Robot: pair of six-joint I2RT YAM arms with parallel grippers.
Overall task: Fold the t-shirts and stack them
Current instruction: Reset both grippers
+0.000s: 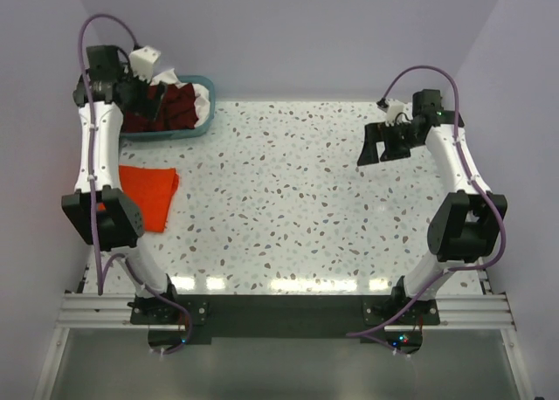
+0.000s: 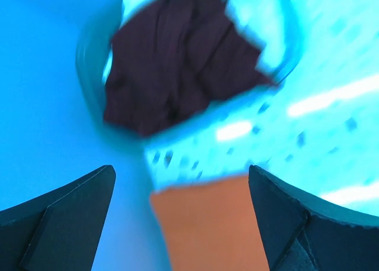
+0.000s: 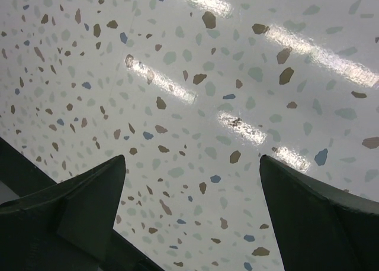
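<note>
A folded bright orange-red t-shirt (image 1: 150,193) lies flat at the table's left edge; it also shows blurred in the left wrist view (image 2: 210,223). Dark maroon t-shirts (image 1: 170,107) are heaped in the teal basket (image 1: 206,123) at the back left, with some white cloth (image 1: 199,93) at its far side; the maroon heap also shows in the left wrist view (image 2: 177,64). My left gripper (image 2: 182,182) is open and empty, raised near the basket (image 1: 150,99). My right gripper (image 3: 192,164) is open and empty, above bare table at the right (image 1: 377,143).
The speckled terrazzo tabletop (image 1: 297,199) runs between the arms. Lilac walls close in the back and both sides. The left arm's elbow (image 1: 103,218) hangs over the near edge of the orange-red shirt.
</note>
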